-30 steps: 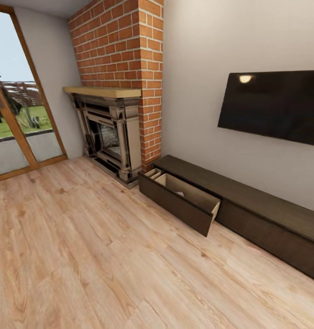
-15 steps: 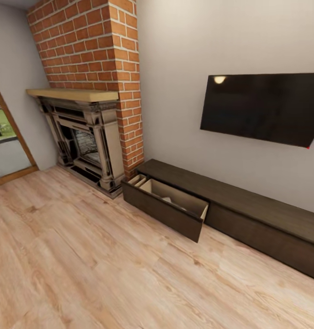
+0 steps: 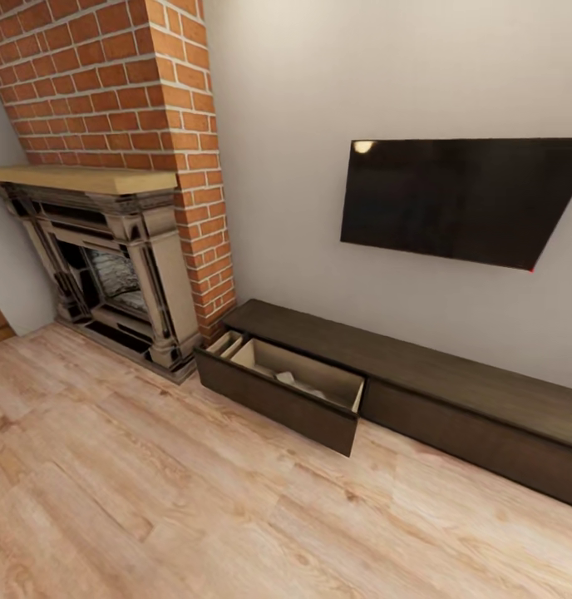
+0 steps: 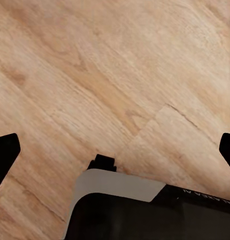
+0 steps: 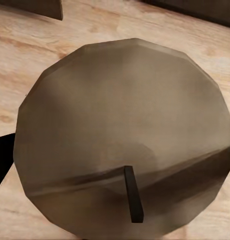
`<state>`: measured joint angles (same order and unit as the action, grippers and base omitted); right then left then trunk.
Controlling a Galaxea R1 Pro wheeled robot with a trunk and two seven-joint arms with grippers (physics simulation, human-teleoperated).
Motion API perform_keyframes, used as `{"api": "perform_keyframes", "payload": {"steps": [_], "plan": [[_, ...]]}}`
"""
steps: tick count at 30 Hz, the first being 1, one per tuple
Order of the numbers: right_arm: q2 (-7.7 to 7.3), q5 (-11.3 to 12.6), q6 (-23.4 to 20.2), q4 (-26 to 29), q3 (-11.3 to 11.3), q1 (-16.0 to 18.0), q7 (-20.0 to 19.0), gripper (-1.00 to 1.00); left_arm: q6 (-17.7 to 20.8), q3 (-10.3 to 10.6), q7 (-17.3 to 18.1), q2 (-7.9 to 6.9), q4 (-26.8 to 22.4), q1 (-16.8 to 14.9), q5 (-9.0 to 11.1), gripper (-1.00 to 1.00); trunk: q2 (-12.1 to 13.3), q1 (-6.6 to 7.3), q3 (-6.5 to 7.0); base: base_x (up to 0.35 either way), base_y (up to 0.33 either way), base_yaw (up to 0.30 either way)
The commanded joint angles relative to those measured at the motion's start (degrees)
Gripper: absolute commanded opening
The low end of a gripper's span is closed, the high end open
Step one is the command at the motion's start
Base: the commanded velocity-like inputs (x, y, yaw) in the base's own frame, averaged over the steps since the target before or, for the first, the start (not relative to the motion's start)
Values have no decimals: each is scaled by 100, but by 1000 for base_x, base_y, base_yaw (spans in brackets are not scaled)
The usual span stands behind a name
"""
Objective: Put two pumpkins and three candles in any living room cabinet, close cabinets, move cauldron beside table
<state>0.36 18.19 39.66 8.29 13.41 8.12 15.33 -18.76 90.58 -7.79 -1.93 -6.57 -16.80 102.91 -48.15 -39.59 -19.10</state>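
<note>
Pale plank flooring [image 3: 153, 499] runs to the cabinet [image 3: 452, 391] along the wall, its one open drawer [image 3: 286, 391] ahead, slightly left of centre. A candle [image 5: 125, 135] sits between the right gripper's [image 5: 115, 167] fingers, apparently pinched end-on, so that arm carries the load. The left gripper [image 4: 115, 150] hangs spread over bare floor.

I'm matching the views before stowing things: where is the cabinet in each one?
Head view: cabinet along the wall, one drawer open.
Right wrist view: dark cabinet edge beyond the candle.
Left wrist view: bare planks below the left pincer.
Shared landmark: the wooden floor.
</note>
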Motion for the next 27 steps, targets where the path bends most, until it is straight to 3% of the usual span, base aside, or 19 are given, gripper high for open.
{"api": "perform_keyframes", "payload": {"steps": [1, 9, 20, 27], "plan": [[0, 37, 20, -2, 48, 5, 23, -100, -24, 48, -56, -25, -28, -10, 19, 100, 37, 19, 12, 329, 174, -32], [28, 33, 22, -3, 56, 5, 23, -100, -567, 52, -63, -76, -28, 0, 27, 100, 358, 194, 156, 329, 174, -6], [72, 10, 24, -3, 65, 5, 23, -100, -602, 56, -57, -80, -28, 1, 28, 100, 799, 436, 353, 327, 177, -1], [70, 17, 24, -3, 65, 5, 23, -100, -603, 56, -56, -80, -28, 1, 28, 100, 1080, 590, 479, 322, 187, -183]]}}
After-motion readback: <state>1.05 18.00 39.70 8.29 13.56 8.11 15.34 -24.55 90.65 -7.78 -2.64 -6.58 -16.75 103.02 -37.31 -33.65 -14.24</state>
